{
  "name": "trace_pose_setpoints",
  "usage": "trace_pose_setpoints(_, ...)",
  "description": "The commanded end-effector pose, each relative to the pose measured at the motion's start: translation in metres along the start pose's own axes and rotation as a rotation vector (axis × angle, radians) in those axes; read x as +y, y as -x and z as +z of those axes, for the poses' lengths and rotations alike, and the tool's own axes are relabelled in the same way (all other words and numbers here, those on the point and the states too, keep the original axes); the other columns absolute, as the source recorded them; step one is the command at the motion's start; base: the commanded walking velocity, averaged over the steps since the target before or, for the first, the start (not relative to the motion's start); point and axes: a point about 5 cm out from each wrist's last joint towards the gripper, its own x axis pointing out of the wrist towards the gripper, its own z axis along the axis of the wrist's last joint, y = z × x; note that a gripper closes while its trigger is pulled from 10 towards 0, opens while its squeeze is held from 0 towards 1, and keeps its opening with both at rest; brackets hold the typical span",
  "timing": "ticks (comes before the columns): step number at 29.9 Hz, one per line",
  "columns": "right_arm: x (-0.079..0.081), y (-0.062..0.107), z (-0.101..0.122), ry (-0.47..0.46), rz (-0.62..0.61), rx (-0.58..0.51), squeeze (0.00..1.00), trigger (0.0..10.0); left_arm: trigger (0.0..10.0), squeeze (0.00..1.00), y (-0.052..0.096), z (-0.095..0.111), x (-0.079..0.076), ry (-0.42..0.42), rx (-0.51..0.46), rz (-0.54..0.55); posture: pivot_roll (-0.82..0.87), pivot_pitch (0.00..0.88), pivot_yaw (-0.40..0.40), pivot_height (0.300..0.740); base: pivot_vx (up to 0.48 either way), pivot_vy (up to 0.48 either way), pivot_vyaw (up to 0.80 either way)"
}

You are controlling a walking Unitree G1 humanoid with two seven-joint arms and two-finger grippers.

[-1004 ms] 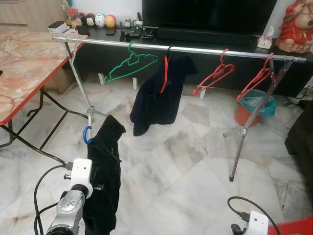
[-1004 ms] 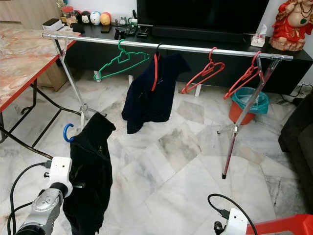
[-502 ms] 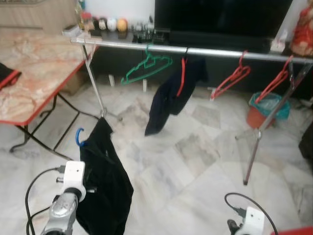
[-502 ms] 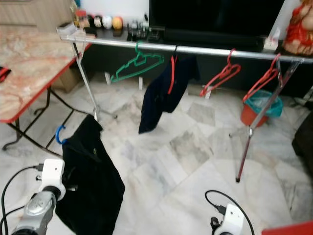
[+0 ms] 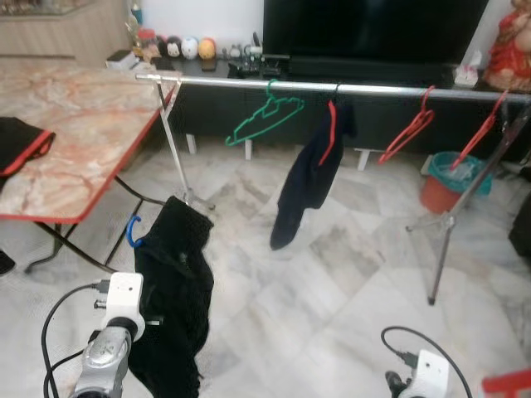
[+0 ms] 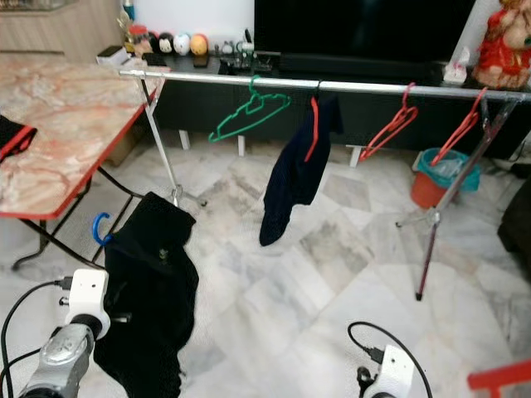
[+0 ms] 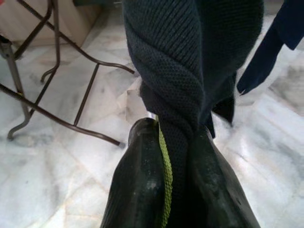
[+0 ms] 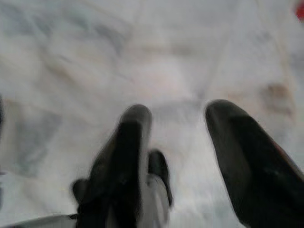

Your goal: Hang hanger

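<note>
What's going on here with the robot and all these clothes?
The robot is hanging laundry. Its left gripper has its jaws shut on a dark garment that sits on a blue hanger, held low over the marble floor, short of the clothes rail. The rail already carries a green hanger, a dark top on a black hanger and two bare red hangers. The right gripper hangs open and idle.
</note>
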Motion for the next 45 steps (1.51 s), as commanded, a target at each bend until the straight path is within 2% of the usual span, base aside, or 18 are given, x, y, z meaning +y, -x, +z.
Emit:
trace_pose_setpoints(1,0.007,-0.002,0.007,-0.006,0.022,-0.026,0.0,10.0,10.0,0.0,-0.003,0.01,0.006,-0.004,-0.047,0.017,0.05,0.0,-0.012,0.74,0.0,0.39,0.0)
trace_pose_setpoints(6,0.012,-0.003,0.018,0.007,0.047,-0.081,0.0,10.0,10.0,0.0,-0.003,0.013,0.005,-0.016,-0.066,0.005,0.05,0.0,-0.012,0.74,0.0,0.0,0.0)
trace_pose_setpoints(12,0.014,-0.003,0.042,0.034,0.097,-0.21,0.0,10.0,10.0,0.0,-0.001,0.02,0.0,-0.019,-0.12,-0.023,0.05,0.0,-0.012,0.74,0.0,0.0,0.0)
trace_pose_setpoints(14,0.019,-0.004,0.05,0.034,0.11,-0.245,0.0,10.0,10.0,0.0,0.0,0.022,-0.003,-0.021,-0.134,-0.034,0.05,0.0,-0.012,0.74,0.0,0.0,0.0)
trace_pose_setpoints(19,0.029,0.0,0.085,0.047,0.138,-0.436,0.0,10.0,10.0,0.0,0.002,0.029,-0.013,-0.026,-0.172,-0.077,0.04,0.0,-0.008,0.74,0.0,0.0,0.0)
trace_pose_setpoints(23,0.036,0.008,0.109,0.043,0.164,-0.58,0.0,10.0,10.0,0.0,0.006,0.035,-0.021,-0.05,-0.203,-0.128,0.03,0.0,-0.004,0.74,0.0,0.0,0.0)
trace_pose_setpoints(24,0.039,0.014,0.119,0.06,0.176,-0.649,0.0,10.0,10.0,0.0,0.009,0.039,-0.024,-0.05,-0.222,-0.153,0.03,0.0,-0.001,0.74,0.0,0.0,0.0)
trace_pose_setpoints(31,0.063,0.04,0.15,0.124,0.27,-0.836,0.0,10.0,10.0,0.0,0.019,0.052,-0.027,-0.059,-0.265,-0.189,0.03,0.0,0.0,0.74,0.0,0.0,0.0)
trace_pose_setpoints(37,0.077,0.052,0.174,0.155,0.326,-0.901,0.0,10.0,10.0,0.0,0.019,0.055,-0.028,-0.06,-0.27,-0.187,0.03,0.0,-0.006,0.74,0.0,0.0,0.0)
trace_pose_setpoints(39,0.08,0.061,0.183,0.132,0.325,-0.916,0.0,10.0,10.0,0.0,0.022,0.059,-0.03,-0.054,-0.264,-0.189,0.03,0.0,-0.009,0.74,0.0,0.0,0.0)
trace_pose_setpoints(45,0.099,0.068,0.182,0.167,0.392,-0.907,0.0,10.0,10.0,0.0,0.023,0.061,-0.034,-0.054,-0.264,-0.194,0.04,0.0,-0.017,0.74,-0.162,0.0,0.0)
